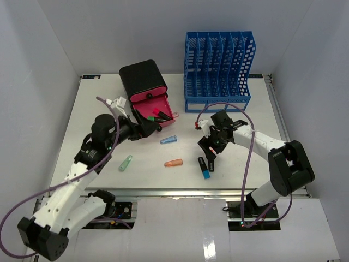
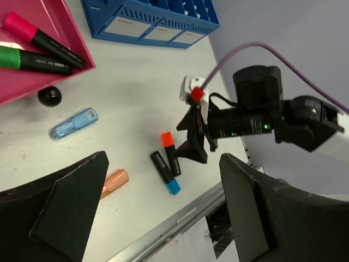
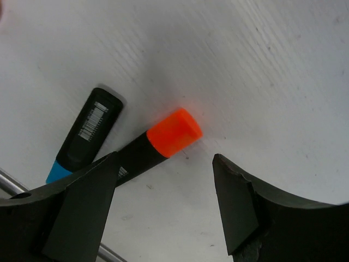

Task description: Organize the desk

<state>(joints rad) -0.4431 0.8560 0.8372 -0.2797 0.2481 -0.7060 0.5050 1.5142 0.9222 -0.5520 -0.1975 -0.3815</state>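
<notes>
The white desk (image 1: 147, 174) fills the scene between the grey walls, with its metal rail along the near edge by the arm bases. At its far side stand a blue slotted file rack (image 1: 218, 71) to the right and a black box (image 1: 143, 79) to the left. The box's pink drawer (image 2: 65, 24) is pulled out and holds a pink-capped marker (image 2: 43, 39) and a green-capped marker (image 2: 32, 59) lying side by side. The left gripper (image 1: 146, 127) hangs just near the drawer's front, its jaws spread wide with nothing between them. Near and right of it, loose on the desk, lie a light-blue translucent pen-like piece (image 1: 168, 140), an orange one (image 1: 173, 162) and, further left, a pale green one (image 1: 125, 162). The right gripper (image 3: 163, 213) points down at the near right of the desk with its jaws apart and gripping nothing. The cap end of an orange-capped marker (image 3: 158, 144) shows in the gap below them. A blue-capped marker (image 3: 87, 136) lies just beside that marker, to its left.
</notes>
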